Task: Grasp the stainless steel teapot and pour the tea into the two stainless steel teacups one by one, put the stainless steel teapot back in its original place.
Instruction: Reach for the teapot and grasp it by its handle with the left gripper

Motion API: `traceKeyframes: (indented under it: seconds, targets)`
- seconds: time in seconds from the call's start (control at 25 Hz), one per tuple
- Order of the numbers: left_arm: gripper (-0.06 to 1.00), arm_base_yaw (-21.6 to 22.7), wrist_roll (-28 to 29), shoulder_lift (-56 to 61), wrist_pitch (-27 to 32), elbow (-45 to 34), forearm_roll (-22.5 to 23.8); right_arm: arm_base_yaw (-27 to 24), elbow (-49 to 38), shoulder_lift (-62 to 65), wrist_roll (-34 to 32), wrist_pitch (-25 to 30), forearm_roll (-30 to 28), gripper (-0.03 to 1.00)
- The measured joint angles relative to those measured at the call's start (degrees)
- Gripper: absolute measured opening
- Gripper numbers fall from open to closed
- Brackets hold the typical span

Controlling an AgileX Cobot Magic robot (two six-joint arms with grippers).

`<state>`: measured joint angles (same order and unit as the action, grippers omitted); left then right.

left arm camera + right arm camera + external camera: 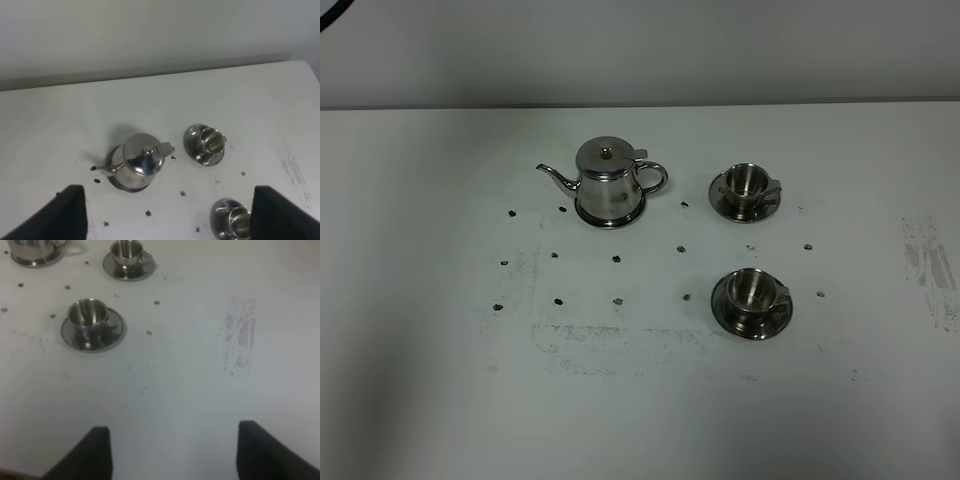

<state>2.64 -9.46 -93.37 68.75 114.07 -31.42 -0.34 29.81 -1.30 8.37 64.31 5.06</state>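
Note:
The stainless steel teapot [607, 178] stands lid shut on a round steel dish [611, 217] at the back left, spout pointing left, so the tea is hidden. Two stainless steel teacups rest on saucers to its right: the far cup [747, 182] and the near cup [753, 290]. Neither gripper shows in the exterior view. My left gripper [167, 200] hangs open well above the table, short of the teapot [140, 161], with nothing between its fingers [70, 215]. My right gripper [174, 430] is open too, over bare table on the near side of the near cup [89, 315].
Small dark dots [617, 259] are scattered over the white table [440, 400] around the pot and cups. Scuffed grey patches mark the front middle [610, 340] and the right edge [930, 260]. A pale wall [640, 50] rises behind the table.

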Motion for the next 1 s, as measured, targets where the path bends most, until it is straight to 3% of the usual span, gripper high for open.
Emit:
traceKeyframes:
  seconds: [1.0]
  targets:
    - [0.66, 0.0, -0.3, 0.2, 0.0, 0.0, 0.1, 0.0, 0.0, 0.0, 0.0, 0.0, 0.0, 0.55]
